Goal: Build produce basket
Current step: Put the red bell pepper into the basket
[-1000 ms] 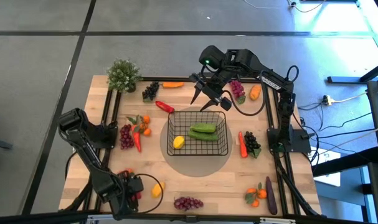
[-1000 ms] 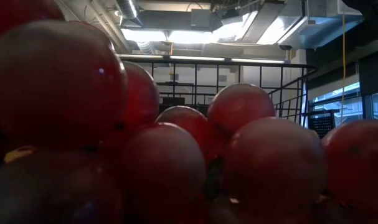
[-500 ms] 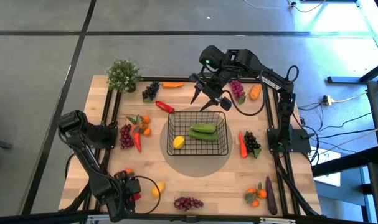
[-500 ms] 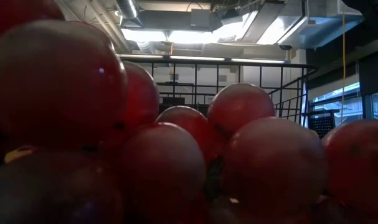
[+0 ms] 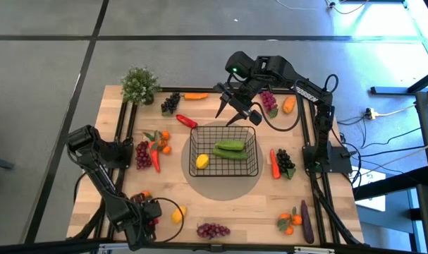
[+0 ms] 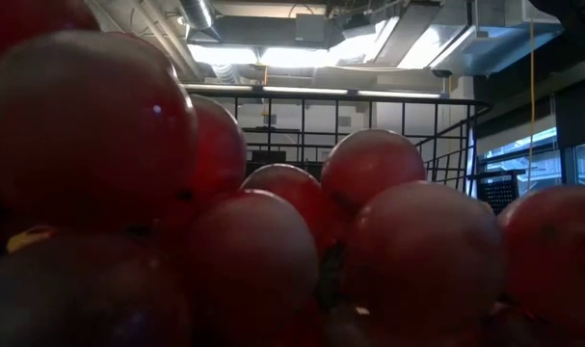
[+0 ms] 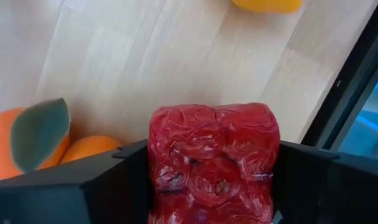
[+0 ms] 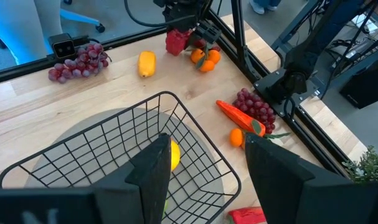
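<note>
The black wire basket (image 5: 223, 128) stands mid-table and holds two green cucumbers (image 5: 229, 147) and a lemon (image 5: 202, 161). My left gripper (image 5: 150, 215) is at the near left corner, shut on a red crinkled toy fruit (image 7: 213, 155); two oranges with a leaf (image 7: 27, 140) lie beside it. My right gripper (image 5: 231, 111) hangs open above the basket's far rim (image 8: 164, 96), with nothing between its fingers. In the low view a bunch of red grapes (image 6: 273, 241) fills the front, with the basket (image 6: 369, 106) behind it. My left gripper pinches the red fruit between its two fingers, one on each opposite side (image 7: 159, 162). The fingers (image 7: 114, 180) come steeply from above. Their own bulk hides the fruit's underside, so I cannot tell whether it rests on the table.
Loose produce rings the basket: a lemon (image 5: 178, 214) and purple grapes (image 5: 212, 230) near, grapes with a red pepper (image 5: 143, 154) left, dark grapes (image 5: 170, 103) and a carrot (image 5: 194, 96) far, an eggplant (image 5: 307, 220) and oranges (image 5: 290, 223) near right. A potted plant (image 5: 139, 85) stands far left.
</note>
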Controlling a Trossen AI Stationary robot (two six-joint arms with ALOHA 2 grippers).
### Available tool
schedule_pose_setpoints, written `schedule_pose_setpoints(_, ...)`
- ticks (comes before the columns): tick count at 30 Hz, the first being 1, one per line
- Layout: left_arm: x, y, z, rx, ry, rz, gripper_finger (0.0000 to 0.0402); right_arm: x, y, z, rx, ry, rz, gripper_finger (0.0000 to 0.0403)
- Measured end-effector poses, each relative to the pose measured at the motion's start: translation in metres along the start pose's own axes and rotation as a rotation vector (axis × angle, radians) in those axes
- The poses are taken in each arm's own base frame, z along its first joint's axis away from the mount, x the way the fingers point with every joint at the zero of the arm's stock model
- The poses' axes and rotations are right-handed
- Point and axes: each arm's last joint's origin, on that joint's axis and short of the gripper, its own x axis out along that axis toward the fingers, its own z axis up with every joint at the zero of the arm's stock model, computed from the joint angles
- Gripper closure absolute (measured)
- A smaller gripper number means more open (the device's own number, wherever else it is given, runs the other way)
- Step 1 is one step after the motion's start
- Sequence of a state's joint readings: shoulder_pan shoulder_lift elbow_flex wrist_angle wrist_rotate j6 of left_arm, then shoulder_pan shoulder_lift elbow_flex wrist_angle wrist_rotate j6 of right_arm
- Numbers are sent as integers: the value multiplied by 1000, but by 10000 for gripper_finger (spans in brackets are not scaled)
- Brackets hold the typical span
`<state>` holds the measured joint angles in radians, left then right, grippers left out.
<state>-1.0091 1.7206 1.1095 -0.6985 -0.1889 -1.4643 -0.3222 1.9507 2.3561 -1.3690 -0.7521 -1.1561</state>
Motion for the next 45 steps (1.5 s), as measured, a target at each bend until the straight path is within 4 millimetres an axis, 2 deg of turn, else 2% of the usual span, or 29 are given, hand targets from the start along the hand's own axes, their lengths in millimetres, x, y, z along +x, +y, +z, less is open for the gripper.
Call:
schedule_pose_setpoints(11, 0, 5, 20, -51, -15, 21, 187, 0, 0, 0, -1, 0, -1, 209)
schedule_pose_setpoints(16, -9, 8, 32, -90, -27, 0, 187, 0, 0, 0, -1, -1, -1, 209)
schedule_pose_setpoints(21, -30, 15, 47, -139, -48, -51, 187, 0, -4, 2, -34, -15, -34, 209)
schedule_pose_setpoints(29, -71, 44, 80, -233, -123, -57, 187, -1, -13, 7, -113, -49, -111, 209)
schedule_pose_setpoints(34, -92, 65, 100, -249, -255, -36, 187, -1, -16, 8, -137, -59, -134, 209)
schedule_pose_setpoints(40, -103, 86, 126, -240, -328, -12, 188, -1, -16, 8, -137, -59, -134, 209)
schedule_pose_setpoints(45, -103, 96, 142, -213, -355, 20, 188, -1, -16, 8, -137, -59, -134, 209)
